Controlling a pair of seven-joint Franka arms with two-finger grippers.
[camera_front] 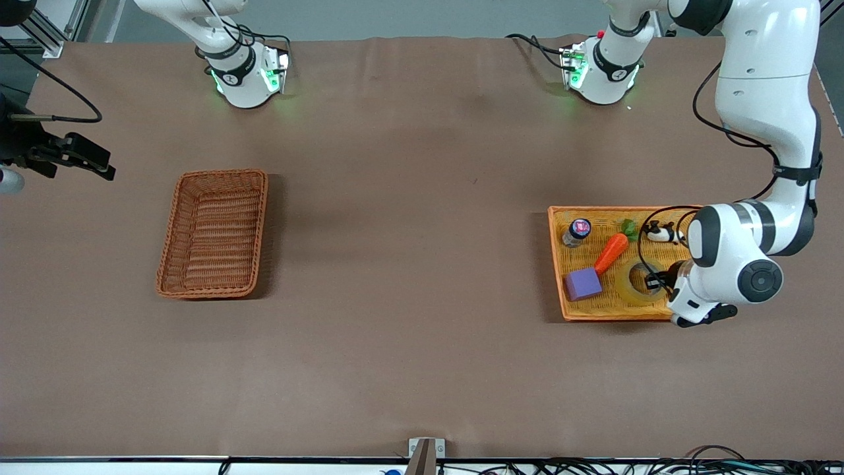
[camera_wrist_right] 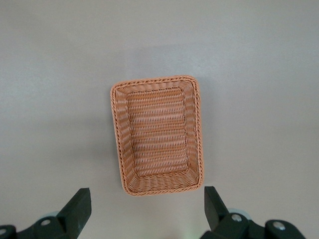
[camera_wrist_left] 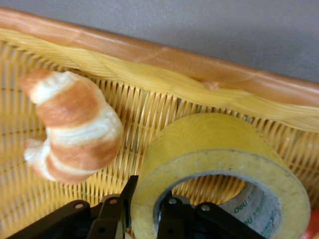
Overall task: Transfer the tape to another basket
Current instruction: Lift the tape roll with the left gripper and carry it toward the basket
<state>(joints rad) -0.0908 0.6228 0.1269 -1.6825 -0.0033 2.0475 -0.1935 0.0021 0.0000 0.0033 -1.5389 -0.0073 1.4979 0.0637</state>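
Note:
The yellowish tape roll (camera_front: 626,285) lies in the yellow-orange wicker tray (camera_front: 558,264), at the tray's edge nearest the front camera. My left gripper (camera_front: 656,282) is down on it. In the left wrist view one finger (camera_wrist_left: 127,191) is outside the tape (camera_wrist_left: 214,144) and the other is inside its hole; the left gripper (camera_wrist_left: 151,194) is shut on the roll's wall. The reddish-brown basket (camera_front: 221,173) stands empty toward the right arm's end of the table. My right gripper (camera_front: 92,165) is open and empty, high up, with the basket (camera_wrist_right: 154,79) below it and the right gripper (camera_wrist_right: 147,199) clear of it.
The tray also holds a croissant toy (camera_wrist_left: 75,129) beside the tape, a carrot (camera_front: 612,252), a purple block (camera_front: 583,284), a small bottle (camera_front: 577,232) and a black-and-white cow toy (camera_front: 661,232). The tray's rim (camera_wrist_left: 149,74) runs close by the tape.

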